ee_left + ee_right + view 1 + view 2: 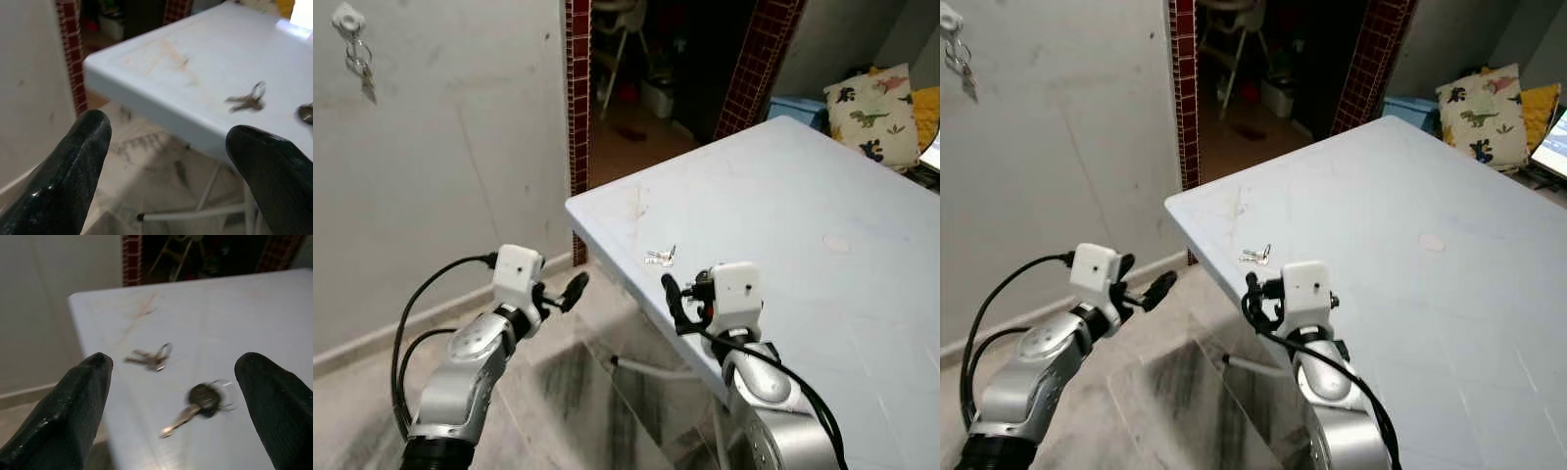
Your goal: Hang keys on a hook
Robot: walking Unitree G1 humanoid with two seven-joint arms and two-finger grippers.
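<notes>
I see the right gripper (171, 396) over the pale table (822, 176), fingers spread wide; a small bunch of keys (149, 357) lies flat just ahead of it, with a dark-headed key (198, 406), blurred, nearer between its fingertips. My left gripper (166, 156) hangs off the table's corner above the floor, also spread. Far beyond it, on the wall, a white hook (347, 20) carries another set of keys (360, 64).

Lived-in home, looks like a spare or utility room. White plastic folding surface (803, 196), marble-pattern floor tiles (568, 392), scuffed plaster wall (440, 147). Doorway trimmed in red mosaic tile (578, 88), chair legs (617, 49) in the dark room beyond. Dinosaur-print cushion (873, 110) at the far side.
</notes>
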